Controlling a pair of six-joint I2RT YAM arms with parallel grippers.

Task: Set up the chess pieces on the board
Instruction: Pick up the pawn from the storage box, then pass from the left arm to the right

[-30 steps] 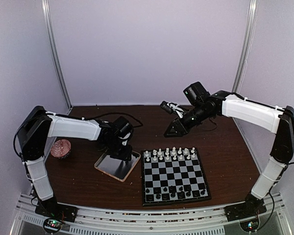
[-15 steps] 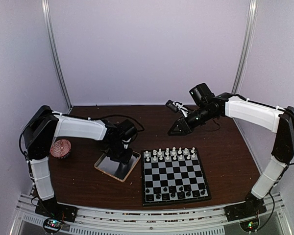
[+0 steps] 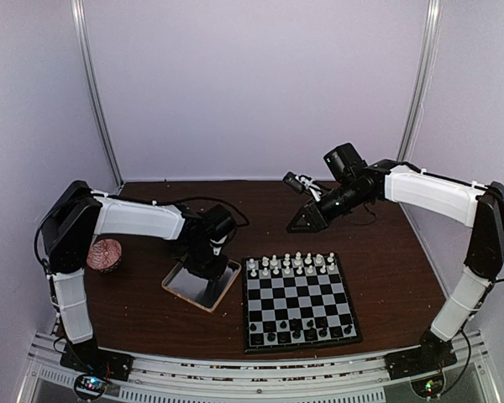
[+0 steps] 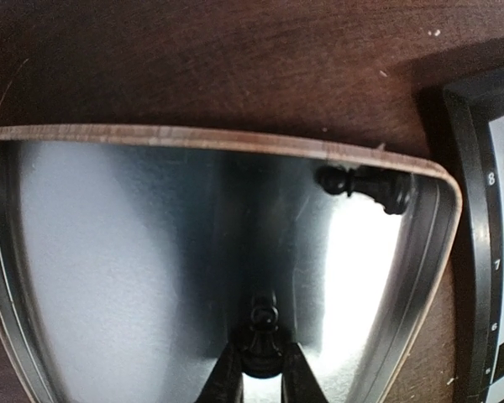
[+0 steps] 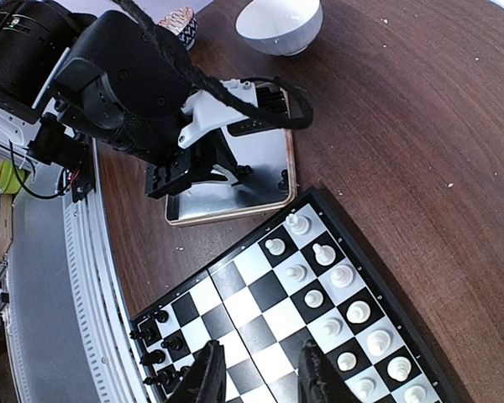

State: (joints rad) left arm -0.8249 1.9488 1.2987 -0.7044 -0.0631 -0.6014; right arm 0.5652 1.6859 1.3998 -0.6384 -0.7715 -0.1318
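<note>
The board [image 3: 298, 302] lies in front of the right arm. White chess pieces [image 3: 290, 264] fill its two far rows and black ones [image 3: 296, 329] stand along its near rows. My left gripper [image 4: 265, 374] reaches down into the metal tray [image 4: 193, 138] and is shut on a small black pawn [image 4: 265, 336]. Another black piece [image 4: 365, 186] lies on its side in the tray's far right corner. My right gripper [image 5: 260, 378] hangs high over the table behind the board [image 5: 269, 302], open, with nothing between its fingers.
The wood-rimmed tray [image 3: 202, 284] sits just left of the board. A patterned little bowl [image 3: 107, 254] stands at the far left, and a white bowl [image 5: 279, 23] beyond the tray. Pale crumbs dot the brown table [image 5: 420, 126].
My left gripper's jaws have closed onto the black pawn in the tray. The right arm shifted slightly sideways a second ago and has since held still.
</note>
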